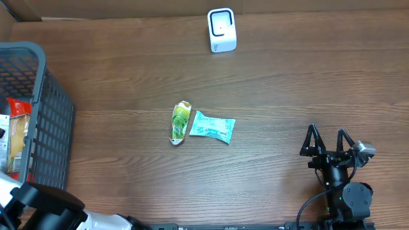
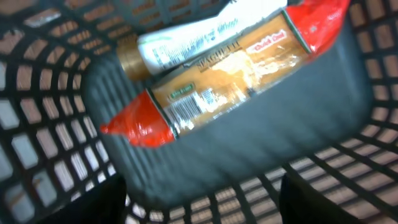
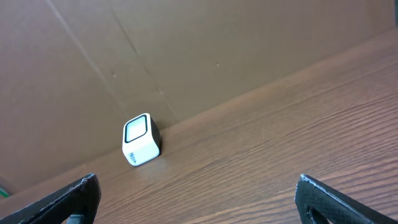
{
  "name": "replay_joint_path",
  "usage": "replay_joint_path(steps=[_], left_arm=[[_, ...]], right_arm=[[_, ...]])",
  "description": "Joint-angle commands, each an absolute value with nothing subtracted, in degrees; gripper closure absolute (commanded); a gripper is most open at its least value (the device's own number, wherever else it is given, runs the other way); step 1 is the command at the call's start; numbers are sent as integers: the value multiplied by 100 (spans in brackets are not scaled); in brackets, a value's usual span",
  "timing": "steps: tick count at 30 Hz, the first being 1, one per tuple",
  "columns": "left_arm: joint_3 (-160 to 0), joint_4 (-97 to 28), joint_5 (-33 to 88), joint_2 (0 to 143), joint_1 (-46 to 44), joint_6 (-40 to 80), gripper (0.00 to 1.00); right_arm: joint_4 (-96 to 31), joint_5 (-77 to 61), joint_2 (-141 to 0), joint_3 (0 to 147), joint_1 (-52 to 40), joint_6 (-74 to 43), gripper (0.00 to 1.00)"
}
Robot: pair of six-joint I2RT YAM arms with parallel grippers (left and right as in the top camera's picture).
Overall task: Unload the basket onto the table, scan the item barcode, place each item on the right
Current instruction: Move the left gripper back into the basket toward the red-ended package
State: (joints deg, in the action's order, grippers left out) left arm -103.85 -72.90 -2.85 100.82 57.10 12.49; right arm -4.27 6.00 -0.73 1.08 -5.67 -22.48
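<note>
A spaghetti packet (image 2: 217,78) with red ends and a barcode on its side lies in the grey basket (image 2: 261,143), next to a white tube (image 2: 186,37) with a gold cap. My left gripper (image 2: 199,202) hovers open high above the basket floor, short of the packet, with nothing between its fingers. In the overhead view the packet's red end (image 1: 17,107) shows inside the basket (image 1: 38,70) at the left. The white scanner (image 1: 222,30) stands at the back of the table. My right gripper (image 1: 328,142) is open and empty at the front right, facing the scanner (image 3: 142,139).
A green packet (image 1: 181,121) and a teal packet (image 1: 213,126) lie side by side mid-table. A brown cardboard wall (image 3: 186,50) runs behind the scanner. The left arm's black body (image 1: 45,207) fills the front left corner.
</note>
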Motion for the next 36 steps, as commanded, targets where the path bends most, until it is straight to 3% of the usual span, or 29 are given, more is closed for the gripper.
replay_joint_path(steps=[1,8,16,25,32,34,36], left_arm=[[-9874,-6877,-513,10001,5739,425,27],[-8925,-5743,-510,10003,5736,-132,20],[-8097,-4440,-447,10042,5708,-390,25],[-8073,-3835,-510,10777,5474,-1516,25],[-8073,-3347,-513,11574,5207,-1678,21],[-8073,-3271,-513,11730,5199,-1673,23],[-8073,-3264,-510,11852,5199,-1673,32]], right_arm=[[-401,639,-23,45,-554,-2263,0],[-401,639,-23,45,-554,-2263,0],[-401,639,-23,45,-554,-2263,0],[-401,639,-23,45,-554,-2263,0],[-401,639,-23,45,-554,-2263,0],[-401,639,-23,45,-554,-2263,0],[-401,639,-23,45,-554,-2263,0]])
